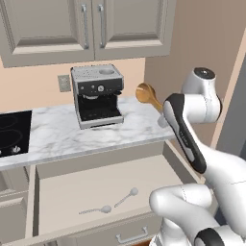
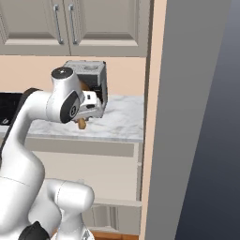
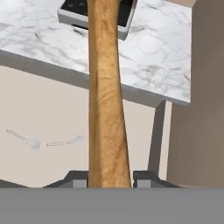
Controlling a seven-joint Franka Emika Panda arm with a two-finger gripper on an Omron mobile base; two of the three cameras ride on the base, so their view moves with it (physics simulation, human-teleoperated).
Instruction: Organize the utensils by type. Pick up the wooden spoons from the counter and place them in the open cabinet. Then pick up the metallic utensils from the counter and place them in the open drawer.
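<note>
A white robot arm holds a wooden spoon (image 3: pixel 105 96) aloft at the right end of a marble counter (image 1: pixel 57 137) in a rendered kitchen. In the hand view the claw (image 3: pixel 109 178) is closed on the spoon's handle, one dark fingertip (image 3: pixel 76 178) pressed against each side of the wood, and the handle runs straight up the middle of the view toward the coffee machine (image 3: pixel 94 13). From the left base view the spoon's round orange-brown bowl (image 1: pixel 145 94) shows above the counter, to the right of the silver-and-black coffee machine (image 1: pixel 97 95) and clear of the marble surface; the rest of the handle is hidden behind the arm. In the right base view a short stub of the handle (image 2: pixel 82 123) pokes out below the wrist, against the marble countertop.

Below the counter the open drawer (image 1: pixel 57 192) is pulled out, its pale flat floor carrying two small metal spoons (image 1: pixel 115 202) that lie near each other toward the front. The same two silver spoons (image 3: pixel 43 142) appear faintly in the hand view, left of the wooden handle. A black glass cooktop (image 1: pixel 14 132) sits at the counter's left end. The wall cabinet doors (image 1: pixel 91 26) seen above the coffee machine are closed.
</note>
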